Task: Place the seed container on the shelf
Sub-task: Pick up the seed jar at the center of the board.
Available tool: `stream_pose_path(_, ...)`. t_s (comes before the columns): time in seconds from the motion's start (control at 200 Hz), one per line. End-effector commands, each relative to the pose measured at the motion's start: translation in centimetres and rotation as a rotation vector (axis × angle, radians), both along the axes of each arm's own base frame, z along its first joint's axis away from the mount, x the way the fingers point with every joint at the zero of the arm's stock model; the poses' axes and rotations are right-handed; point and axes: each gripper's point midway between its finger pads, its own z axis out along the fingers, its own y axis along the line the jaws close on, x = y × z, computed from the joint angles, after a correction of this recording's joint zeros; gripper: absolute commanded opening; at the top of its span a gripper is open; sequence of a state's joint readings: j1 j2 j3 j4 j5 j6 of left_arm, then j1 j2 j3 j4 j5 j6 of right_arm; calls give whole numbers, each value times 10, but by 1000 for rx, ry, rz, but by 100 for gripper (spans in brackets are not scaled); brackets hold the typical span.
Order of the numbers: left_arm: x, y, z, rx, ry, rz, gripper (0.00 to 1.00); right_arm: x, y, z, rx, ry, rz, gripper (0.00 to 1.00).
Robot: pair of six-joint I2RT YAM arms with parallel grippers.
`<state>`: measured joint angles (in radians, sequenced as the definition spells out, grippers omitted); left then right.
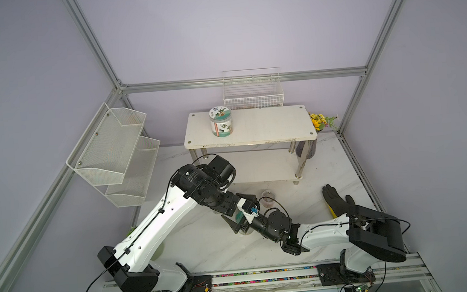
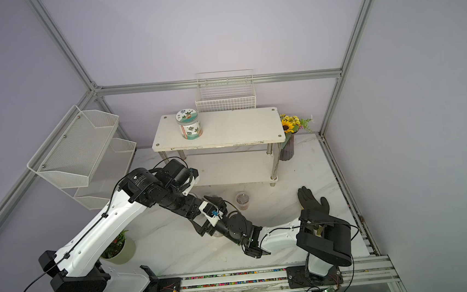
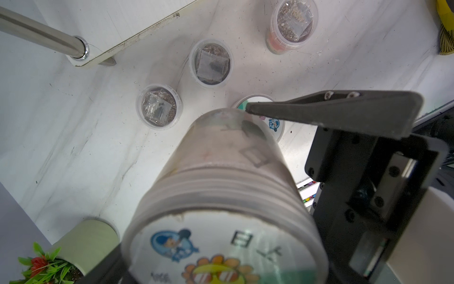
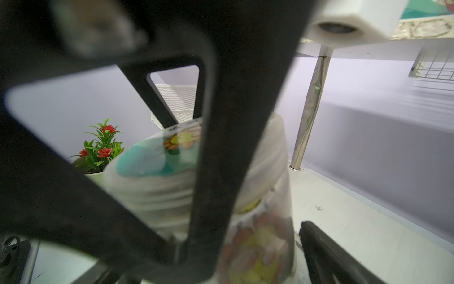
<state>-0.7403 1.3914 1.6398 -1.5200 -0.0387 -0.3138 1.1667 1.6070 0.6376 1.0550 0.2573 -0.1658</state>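
Clasping seed container [image 3: 221,172], left end effector [image 1: 240,212]

The seed container [image 3: 221,191] is showing a frosted clear wall and a white lid printed with a blue cartoon figure, an orange sunflower and teal. The shelf [image 1: 253,125] is showing white boards on silvery legs, the counter [image 1: 205,240] grey-veined white marble.

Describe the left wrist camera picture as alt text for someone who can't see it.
A clear seed container with a cartoon-printed lid fills the foreground, held in the left pincer. Beneath it, on the white marble table, stand three small open cups near the shelf corner.
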Motion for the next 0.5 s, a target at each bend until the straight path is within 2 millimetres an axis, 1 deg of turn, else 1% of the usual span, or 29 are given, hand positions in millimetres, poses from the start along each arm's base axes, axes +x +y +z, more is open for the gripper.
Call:
stream_pose_path(0.0, -9, -17, 0, -60, 27, -43, 49, 9, 0, 23, 31, -70, -44, 97)
stream_pose_path(0.08, -7, -11, -2, -26, 20, -33, 49, 2, -2, 26, 35, -93, -21, 97)
stream_pose_path(0.295, -4, -7, 0, 1, 5, -27, 48, -13, 0, 34, 15, -116, 33, 97)
stream_pose_path(0.495, -3, -10, 4, -15, -3, -34, 48, -23, -7, 42, 29, -121, 61, 97)
